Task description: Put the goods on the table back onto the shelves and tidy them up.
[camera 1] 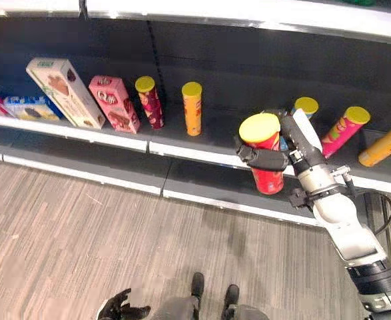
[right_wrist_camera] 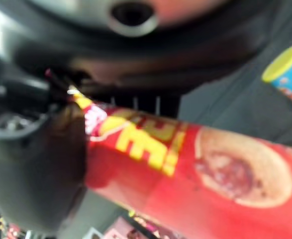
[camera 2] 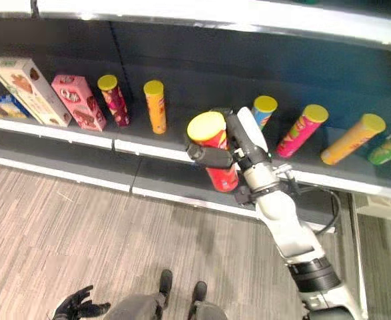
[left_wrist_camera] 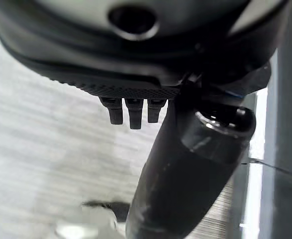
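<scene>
dark store shelf (camera 1: 202, 143) w/ snack boxes and upright chip cans, above grey wood-look floor. mid-restock: right hand (camera 1: 275, 159) curled tight round red chip can (camera 1: 264, 155), held in air just in front of shelf edge. next, probably: carry fwd into gap beside orange can (camera 1: 192, 108), set upright. left hand (camera 1: 118, 308) low, fingers relaxed, holding nothing.

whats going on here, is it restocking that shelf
Yes, it looks that way. The robot's right hand is curled round a red can with a yellow lid, holding it in front of the dark shelf. Other cans and boxes already stand along the shelf, among them a blue can just behind the hand. The left hand hangs low over the floor, holding nothing.
</scene>
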{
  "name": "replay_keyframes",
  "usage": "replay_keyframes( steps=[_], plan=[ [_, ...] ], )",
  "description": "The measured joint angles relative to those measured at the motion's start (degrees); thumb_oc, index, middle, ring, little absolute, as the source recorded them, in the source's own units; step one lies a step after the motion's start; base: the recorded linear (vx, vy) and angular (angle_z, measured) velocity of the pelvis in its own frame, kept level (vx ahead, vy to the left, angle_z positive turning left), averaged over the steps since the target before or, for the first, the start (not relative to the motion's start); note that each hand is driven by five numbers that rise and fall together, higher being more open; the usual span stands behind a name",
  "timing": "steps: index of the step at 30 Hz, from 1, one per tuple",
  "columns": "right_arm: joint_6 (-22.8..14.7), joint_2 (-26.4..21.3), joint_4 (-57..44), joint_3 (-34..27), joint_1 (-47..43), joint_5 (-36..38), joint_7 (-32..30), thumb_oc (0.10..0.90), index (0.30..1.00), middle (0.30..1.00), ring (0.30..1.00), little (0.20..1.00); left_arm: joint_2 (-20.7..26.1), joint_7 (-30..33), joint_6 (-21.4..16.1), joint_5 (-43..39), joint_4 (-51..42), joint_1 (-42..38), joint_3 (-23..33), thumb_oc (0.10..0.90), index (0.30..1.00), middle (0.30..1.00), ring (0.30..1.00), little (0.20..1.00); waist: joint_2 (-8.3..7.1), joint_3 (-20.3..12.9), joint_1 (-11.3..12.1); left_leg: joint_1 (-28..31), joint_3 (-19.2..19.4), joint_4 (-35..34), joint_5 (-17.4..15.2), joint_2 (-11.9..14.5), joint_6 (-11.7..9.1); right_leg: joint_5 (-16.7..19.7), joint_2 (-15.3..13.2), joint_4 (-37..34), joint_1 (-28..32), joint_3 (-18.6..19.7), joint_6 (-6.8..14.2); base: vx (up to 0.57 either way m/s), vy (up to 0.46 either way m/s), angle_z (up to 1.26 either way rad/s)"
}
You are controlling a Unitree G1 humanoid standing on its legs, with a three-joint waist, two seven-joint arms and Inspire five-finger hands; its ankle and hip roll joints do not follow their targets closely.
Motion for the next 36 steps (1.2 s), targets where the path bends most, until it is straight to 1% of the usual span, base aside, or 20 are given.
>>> replay_keyframes(
  steps=[1, 2, 4, 5, 6, 7, 8, 9, 10, 12, 15, 16, 18, 19, 21, 23, 26, 32, 34, 36],
  plan=[
    [0.62, 0.52, 1.34, 0.47, -1.26, -0.12, -0.2, 0.4, 0.3, 0.3, 0.3, 0.3, 0.03, -0.01, -0.06, -0.43, -0.41, -0.31, -0.4, 0.8, 0.9, 0.9, 0.9, 0.9, -0.15, 0.91, 1.18, -2.31, -0.18, 2.89, -2.15, 0.72, 1.52, 0.59, -0.37, -1.47, 1.16, 0.38, -0.29, 0.17, 0.157, 0.22],
    [0.85, 1.06, 1.33, 0.52, -1.29, -0.29, -0.21, 0.4, 0.3, 0.3, 0.3, 0.3, 0.03, 0.05, -0.04, -0.47, -0.44, -0.37, -0.35, 0.8, 0.9, 0.9, 0.9, 0.9, 0.05, 1.25, 1.85, -3.36, -0.57, 3.31, -2.87, 2.7, 0.85, 0.82, -0.24, -3.07, 2.53, 0.25, -0.41, 0.19, 0.187, -0.01],
    [0.85, 3.03, 1.4, 1.26, -2.03, -1.31, -0.4, 0.4, 0.3, 0.3, 0.3, 0.3, 0.24, 0.34, 0.07, -0.62, -0.4, 0.0, -0.44, 0.8, 0.9, 0.9, 0.9, 0.9, 0.05, 1.98, 2.14, -3.83, -4.36, -1.88, -1.44, 8.29, -1.95, 0.64, 0.29, -5.6, 4.49, 1.57, 0.05, 0.14, 0.142, -0.12],
    [0.71, 3.41, 1.25, 1.92, -2.48, -1.58, -0.97, 0.4, 0.3, 0.3, 0.3, 0.3, 0.15, 0.34, 0.19, -1.47, -1.06, 1.59, -0.71, 0.8, 0.9, 0.9, 0.9, 0.9, 1.54, 2.44, 2.09, -2.76, -6.58, -10.78, 0.39, 13.75, -4.68, 1.4, 0.86, -6.45, 5.6, 2.39, 1.15, 0.23, 0.356, -0.32],
    [0.73, 3.05, 1.33, 1.9, -2.43, -1.65, -1.4, 0.4, 0.3, 0.3, 0.3, 0.3, -0.01, 0.34, 0.18, -1.43, -1.46, 2.13, -0.95, 0.8, 0.9, 0.9, 0.9, 0.9, 3.09, 2.44, 2.05, -2.21, -6.95, -13.96, 0.61, 14.55, -4.49, 1.29, 0.96, -6.77, 6.18, 3.2, 2.84, 0.22, 0.558, -0.71],
    [1.26, 2.74, 1.49, 1.76, -2.41, -2.38, -2.58, 0.4, 0.3, 0.3, 0.3, 0.3, -0.37, 0.03, 0.83, -1.28, -1.45, 2.1, -1.19, 0.8, 0.9, 0.9, 0.9, 0.9, 6.31, 2.84, 2.8, 1.73, -9.05, -16.96, 3.39, 13.53, -1.73, 2.37, 0.46, -8.76, 8.24, 5.03, 5.88, 0.13, 0.55, -0.89],
    [1.54, 3.84, 1.53, 1.4, -2.44, -3.08, -2.96, 0.4, 0.3, 0.3, 0.3, 0.3, -0.26, 0.22, 1.25, -1.22, -1.44, 2.04, -1.05, 0.8, 0.9, 0.9, 0.9, 0.9, 6.51, 3.11, 3.53, 2.49, -8.07, -17.48, 7.45, 12.31, -1.16, 2.03, -1.25, -8.46, 7.77, 5.9, 6.79, -0.03, 0.35, -0.92],
    [1.48, 4.22, 1.23, 1.42, -2.63, -3.7, -3.55, 0.4, 0.3, 0.3, 0.3, 0.3, 0.34, 0.35, 1.1, -1.05, -2.21, 1.41, -1.09, 0.8, 0.9, 0.9, 0.9, 0.9, 6.31, 3.11, 3.37, 1.94, -6.37, -17.41, 8.59, 10.04, -0.54, 1.91, -3.69, -7.74, 6.48, 6.04, 7.39, -0.03, 0.205, -0.42],
    [1.46, 4.1, 1.09, 1.27, -3.15, -4.3, -3.72, 0.4, 0.3, 0.3, 0.3, 0.3, 1.11, 0.37, 0.59, -0.13, -3.48, 0.91, -1.04, 0.8, 0.9, 0.9, 0.9, 0.9, 6.44, 3.16, 3.14, 1.21, -5.74, -17.38, 8.7, 7.66, 0.84, 2.19, -5.99, -7.54, 5.62, 5.33, 7.84, -0.01, 0.16, -0.13],
    [1.53, 4.11, 1.31, 0.09, -3.45, -4.93, -4.65, 0.4, 0.3, 0.3, 0.3, 0.3, 2.7, 0.42, -1.37, -0.05, -4.62, -1.14, -0.5, 0.8, 0.9, 0.9, 0.9, 0.9, 7.09, 3.44, 3.58, 0.6, -4.96, -17.35, 8.64, 4.32, 1.43, 3.7, -9.39, -7.58, 4.8, 5.34, 10.14, 0.0, 0.09, 0.02],
    [1.6, 4.12, 1.32, 0.05, -3.95, -6.1, -5.34, 0.4, 0.3, 0.3, 0.3, 0.3, 5.7, 1.42, -2.68, 0.0, -4.55, -3.9, 0.74, 0.8, 0.9, 0.9, 0.9, 0.9, 7.87, 3.83, 4.23, 0.51, -5.0, -17.34, 8.62, 2.58, 1.43, 5.31, -10.62, -8.53, 4.85, 5.17, 11.63, 0.0, 0.045, 0.09],
    [1.61, 4.03, 1.32, -0.04, -4.06, -6.42, -5.73, 0.4, 0.3, 0.3, 0.3, 0.3, 6.27, 1.67, -2.65, 0.0, -4.24, -4.73, 1.29, 0.8, 0.9, 0.9, 0.9, 0.9, 7.79, 3.88, 4.8, 0.51, -5.0, -17.34, 8.61, 2.26, 1.43, 5.88, -10.42, -9.45, 4.97, 5.43, 12.19, -0.05, 0.006, 0.02],
    [1.61, 4.15, 1.33, -0.15, -5.7, -6.54, -6.82, 0.4, 0.3, 0.3, 0.3, 0.3, 6.87, 2.03, -2.77, 0.0, -4.11, -5.14, 1.33, 0.8, 0.9, 0.9, 0.9, 0.9, 7.72, 3.93, 5.63, 0.12, -4.85, -17.34, 8.16, 1.97, 2.06, 6.03, -10.4, -9.68, 5.01, 3.98, 12.68, -0.04, -0.016, 0.02],
    [1.61, 4.15, 1.34, -1.29, -7.18, -7.32, -8.77, 0.4, 0.3, 0.3, 0.3, 0.3, 6.18, 2.1, -2.56, 0.0, -3.39, -5.11, 0.7, 0.8, 0.9, 0.9, 0.9, 0.9, 7.52, 4.06, 5.85, -0.78, -4.98, -17.34, 8.12, 2.21, 2.11, 5.75, -9.99, -10.97, 5.05, 3.85, 13.05, -0.02, -0.03, 0.03],
    [1.61, 4.2, 1.33, -2.55, -8.05, -8.38, -10.71, 0.4, 0.3, 0.3, 0.3, 0.3, 5.73, 2.13, -2.34, 0.02, -2.96, -4.71, -1.26, 0.8, 0.9, 0.9, 0.9, 0.9, 6.49, 4.73, 6.06, -1.24, -4.85, -17.34, 8.1, 2.75, 2.08, 4.3, -9.49, -11.46, 4.84, 3.84, 13.92, -0.04, -0.05, -0.04],
    [1.62, 4.33, 1.33, -4.16, -9.34, -9.59, -12.83, 0.4, 0.3, 0.3, 0.3, 0.3, 4.07, 2.42, -2.34, 0.02, -3.22, -4.67, -3.5, 0.8, 0.9, 0.9, 0.9, 0.9, 6.61, 6.8, 5.12, -2.42, -4.9, -16.72, 8.05, 4.3, 1.97, 3.42, -7.66, -11.46, 3.93, 4.02, 12.94, -0.04, -0.041, -0.09],
    [1.69, 4.49, 1.33, -4.73, -9.32, -10.36, -13.99, 0.4, 0.3, 0.3, 0.3, 0.3, 2.52, 2.43, -2.34, 0.0, -3.33, -4.52, -3.53, 0.8, 0.9, 0.9, 0.9, 0.9, 6.89, 7.58, 4.46, -3.95, -4.91, -15.88, 7.96, 5.08, 1.58, 3.57, -6.64, -11.41, 2.61, 4.11, 11.88, -0.03, -0.019, -0.07],
    [2.29, 5.3, 2.04, -6.38, -10.96, -11.21, -17.98, 0.4, 0.3, 0.3, 0.3, 0.3, 2.47, 2.79, -2.43, -0.07, -4.6, -4.62, -3.62, 0.8, 0.9, 0.9, 0.9, 0.9, 9.56, 9.42, 3.99, -6.07, -5.14, -14.65, 7.91, 4.93, 1.52, 3.6, -7.05, -10.29, 0.75, 4.08, 11.88, -0.04, -0.012, 0.03],
    [3.23, 5.1, 5.49, -6.94, -15.74, -11.66, -21.12, 0.4, 0.3, 0.3, 0.3, 0.3, 2.66, 2.8, -2.58, -0.16, -5.98, -4.84, -3.67, 0.8, 0.9, 0.9, 0.9, 0.9, 10.98, 10.31, 5.02, -7.04, -5.27, -14.48, 7.93, 4.74, 1.54, 3.61, -7.2, -10.28, -0.06, 3.95, 11.9, -0.03, -0.012, 0.05],
    [3.71, 4.92, 7.61, -7.12, -17.74, -12.07, -22.25, 0.4, 0.3, 0.3, 0.3, 0.3, 2.86, 2.82, -2.64, -0.23, -6.31, -4.83, -3.69, 0.8, 0.9, 0.9, 0.9, 0.9, 11.06, 10.33, 5.45, -7.27, -5.51, -14.47, 7.93, 4.64, 1.54, 3.52, -7.22, -10.3, -0.1, 3.78, 12.01, -0.02, -0.002, 0.12]
  ],
)
